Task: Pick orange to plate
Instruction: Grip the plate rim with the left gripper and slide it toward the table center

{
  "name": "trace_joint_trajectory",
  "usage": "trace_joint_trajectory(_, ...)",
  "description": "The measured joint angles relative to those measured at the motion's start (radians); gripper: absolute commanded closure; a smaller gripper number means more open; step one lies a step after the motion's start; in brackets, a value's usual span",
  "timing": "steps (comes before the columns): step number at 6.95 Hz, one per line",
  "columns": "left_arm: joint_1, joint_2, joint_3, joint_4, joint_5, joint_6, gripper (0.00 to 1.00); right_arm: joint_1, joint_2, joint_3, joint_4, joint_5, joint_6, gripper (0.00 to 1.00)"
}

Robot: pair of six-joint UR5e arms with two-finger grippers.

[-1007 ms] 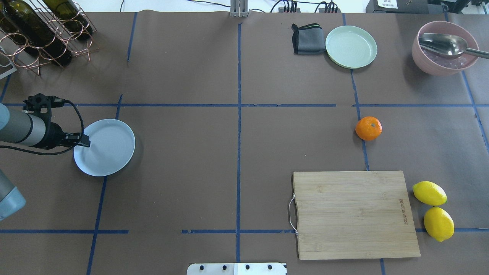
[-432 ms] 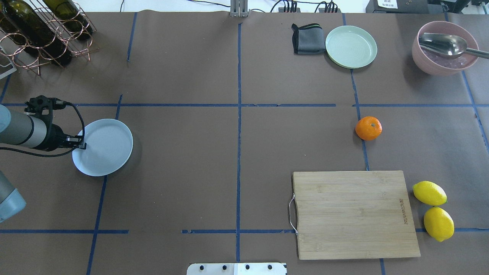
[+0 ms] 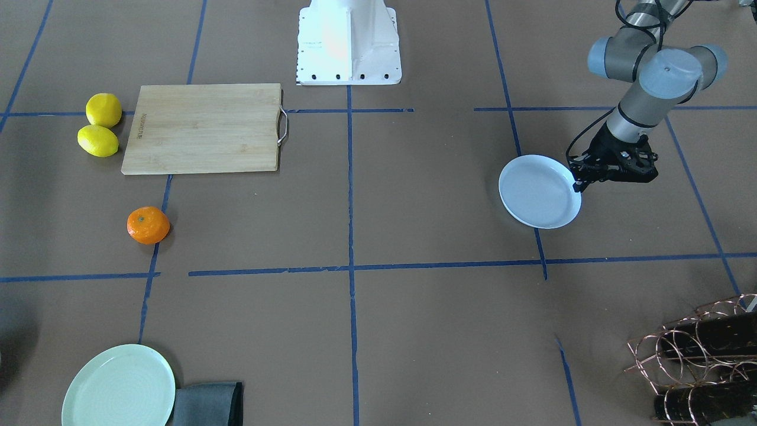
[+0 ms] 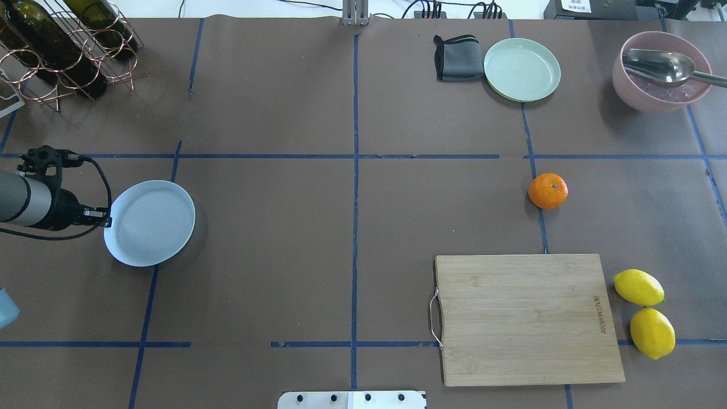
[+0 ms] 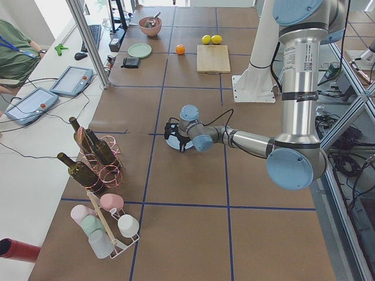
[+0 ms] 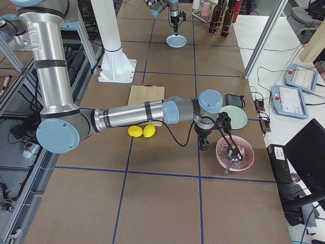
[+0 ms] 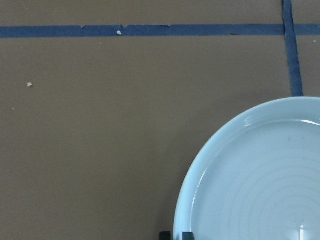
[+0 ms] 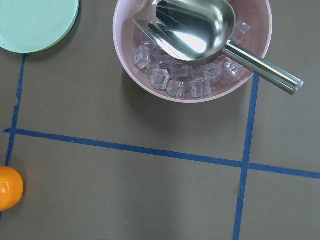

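Robot lab. Table (image 4: 272, 102) papered brown, gridded in blue tape (image 4: 354, 227), white arm pedestal (image 3: 348, 41) bolted on. Teach pendants (image 5: 28, 105) and keyboard (image 5: 94, 36) on side bench, loose cables (image 5: 35, 153), aluminium frame post (image 5: 88, 41), operator (image 5: 14, 52) seated alongside. Big industrial arms over everything.

A table (image 4: 284, 227) covered in brown paper (gridded with blue tape) is seen. On it are laid an orange (image 4: 548, 191), a bamboo cutting board (image 4: 525, 318) with two lemons (image 4: 638, 287) just beside it, a pale blue plate (image 4: 150, 222), a green plate (image 4: 522, 69) just beside a grey cloth (image 4: 456, 58), a pink bowl (image 4: 642, 102) and a wire bottle rack (image 4: 85, 62).
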Motion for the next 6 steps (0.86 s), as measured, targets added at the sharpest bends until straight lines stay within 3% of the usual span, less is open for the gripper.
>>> trace_joint_trajectory(3, -0.003, 0.000, -0.034, 0.001, -0.012, 0.005, 1.00, -0.001, 0.006, -0.004, -0.001, 0.002, 0.002, 0.00)
trace_joint_trajectory(6, -0.076, -0.059, -0.044, 0.023, -0.159, 0.001, 1.00, -0.001, 0.016, -0.003, -0.005, 0.002, 0.002, 0.00)
